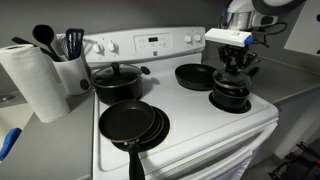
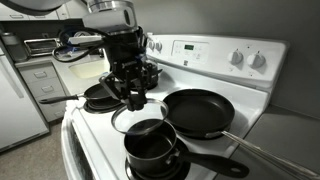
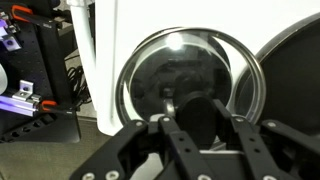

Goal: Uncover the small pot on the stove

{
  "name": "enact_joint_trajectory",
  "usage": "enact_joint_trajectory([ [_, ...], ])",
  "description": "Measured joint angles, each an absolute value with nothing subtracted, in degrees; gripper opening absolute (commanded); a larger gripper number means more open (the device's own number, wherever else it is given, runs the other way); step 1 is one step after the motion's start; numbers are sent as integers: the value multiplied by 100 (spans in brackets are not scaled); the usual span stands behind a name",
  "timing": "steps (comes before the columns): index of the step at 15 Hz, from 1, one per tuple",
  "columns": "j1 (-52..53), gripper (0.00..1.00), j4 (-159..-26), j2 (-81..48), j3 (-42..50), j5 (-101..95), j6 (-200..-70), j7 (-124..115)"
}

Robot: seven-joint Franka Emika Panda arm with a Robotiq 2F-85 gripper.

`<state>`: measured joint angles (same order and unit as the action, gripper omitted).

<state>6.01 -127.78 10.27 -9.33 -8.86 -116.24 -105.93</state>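
Gripper [image 3: 198, 116]: fingers clamped on dark knob of glass lid [image 3: 180, 62]; knob sits between both fingers in wrist view.
Gripper pos: over front corner of stove [image 1: 188, 128] top, arm-side; points straight down in both exterior views [image 1: 236, 72] [image 2: 135, 97].
Glass lid: metal rim, clear dome, hangs under the fingers. In an exterior view [image 2: 122, 124] it looks raised just off the pot rim and shifted twd the far side edge; can't tell if any edge touches.
Small pot [image 2: 150, 148]: directly below gripper & lid on front arm-side burner, also seen here [image 1: 230, 101]. Long straight handle [image 2: 215, 166] points away from the gripper.
Small pot contents: inside dark, can't tell.
Frying pan [image 1: 195, 75]: back arm-side corner, just behind small pot, near back panel [image 1: 150, 43]; empty.
Other frying pan [image 1: 132, 122]: front corner, far side; empty, handle over front edge.
Large pot [image 1: 118, 80]: back corner, far side; lid on, contents hidden.
Utensil holder [image 1: 70, 70]: on counter past far side edge; holds dark utensils [image 1: 45, 38].
Paper towel roll [image 1: 30, 85]: upright, just beside holder.
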Motion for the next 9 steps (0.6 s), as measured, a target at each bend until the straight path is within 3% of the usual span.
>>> enact_joint_trajectory([
  [9,1093,14,-12778,1103,-1434,-645,-11626,-10428],
])
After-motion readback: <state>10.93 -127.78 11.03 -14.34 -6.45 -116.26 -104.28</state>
